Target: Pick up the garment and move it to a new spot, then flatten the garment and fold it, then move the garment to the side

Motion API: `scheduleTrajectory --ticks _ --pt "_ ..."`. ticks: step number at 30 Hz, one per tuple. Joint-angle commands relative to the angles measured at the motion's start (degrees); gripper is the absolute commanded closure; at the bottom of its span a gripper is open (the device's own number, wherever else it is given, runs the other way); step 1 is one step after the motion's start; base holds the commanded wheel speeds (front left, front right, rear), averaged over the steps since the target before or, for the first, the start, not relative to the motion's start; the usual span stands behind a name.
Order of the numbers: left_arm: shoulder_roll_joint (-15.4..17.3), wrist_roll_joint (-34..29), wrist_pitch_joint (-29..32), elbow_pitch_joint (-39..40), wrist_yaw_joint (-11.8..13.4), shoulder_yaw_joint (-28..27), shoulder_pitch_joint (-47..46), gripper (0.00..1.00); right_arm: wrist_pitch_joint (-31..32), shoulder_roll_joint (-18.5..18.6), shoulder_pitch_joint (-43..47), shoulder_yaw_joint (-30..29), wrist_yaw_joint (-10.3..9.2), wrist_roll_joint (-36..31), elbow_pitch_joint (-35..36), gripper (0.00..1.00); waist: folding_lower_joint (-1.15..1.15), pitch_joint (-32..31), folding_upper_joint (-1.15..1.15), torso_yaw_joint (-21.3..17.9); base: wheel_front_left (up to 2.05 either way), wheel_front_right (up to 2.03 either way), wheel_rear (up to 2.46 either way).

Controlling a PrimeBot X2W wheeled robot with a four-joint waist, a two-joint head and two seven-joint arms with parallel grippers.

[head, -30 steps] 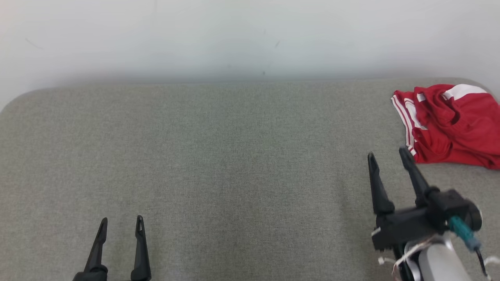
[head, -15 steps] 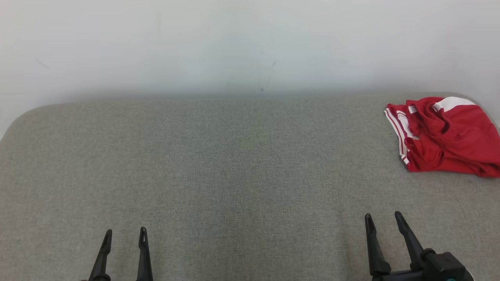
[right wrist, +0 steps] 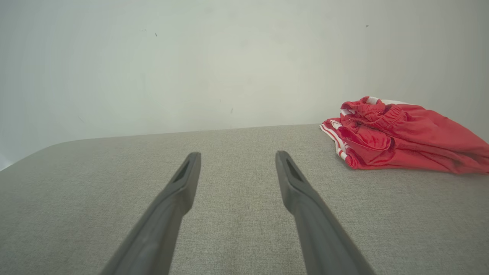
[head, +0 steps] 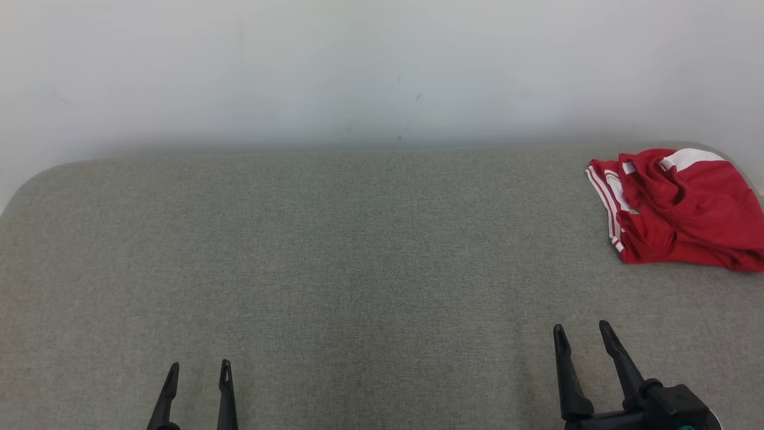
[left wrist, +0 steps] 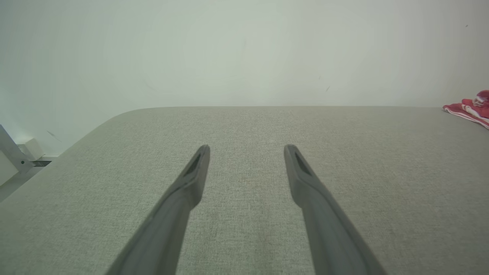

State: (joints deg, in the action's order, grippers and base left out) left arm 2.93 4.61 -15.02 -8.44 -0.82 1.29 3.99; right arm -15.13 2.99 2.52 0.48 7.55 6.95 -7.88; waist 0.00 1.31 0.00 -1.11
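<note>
The garment, red with white stripes, lies folded in a loose bundle at the far right corner of the grey fabric table. It shows again at the right in the right wrist view, garment, and as a sliver at the far right edge of the left wrist view, garment. My right gripper stands open and empty near the front right, well short of the garment. My left gripper is open and empty at the front left. Each wrist view shows its own open pair: left gripper, right gripper.
A pale wall rises just behind the table's far edge. The table's corners are rounded. Off its left end in the left wrist view stand a metal bracket and a small white box.
My right gripper has drawn back from beside the garment toward the front edge. The head camera has tilted up a little, so the table sits lower in the picture. The garment lies unmoved.
</note>
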Motion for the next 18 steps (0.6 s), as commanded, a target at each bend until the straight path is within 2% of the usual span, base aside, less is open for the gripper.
scheduleTrajectory --ticks 1,17,18 --pt "-0.1 -0.4 -0.1 -0.3 0.3 0.0 -0.6 0.00 0.0 -0.2 0.0 -0.3 -0.17 -0.1 0.1 0.00 0.00 -0.1 0.00 0.2 0.00 0.00 0.00" --pt "-0.1 -0.4 -0.1 -1.1 1.4 0.1 -0.3 0.00 0.0 -0.2 -0.1 -0.4 -0.17 -0.6 -0.5 0.00 0.00 -0.7 0.00 0.3 0.00 0.00 0.00" --pt "0.0 0.0 0.0 -1.2 1.3 0.2 -0.4 1.00 0.0 0.0 0.0 -0.4 0.00 -0.4 -0.5 1.00 0.00 -0.7 0.00 0.3 0.00 0.00 0.00"
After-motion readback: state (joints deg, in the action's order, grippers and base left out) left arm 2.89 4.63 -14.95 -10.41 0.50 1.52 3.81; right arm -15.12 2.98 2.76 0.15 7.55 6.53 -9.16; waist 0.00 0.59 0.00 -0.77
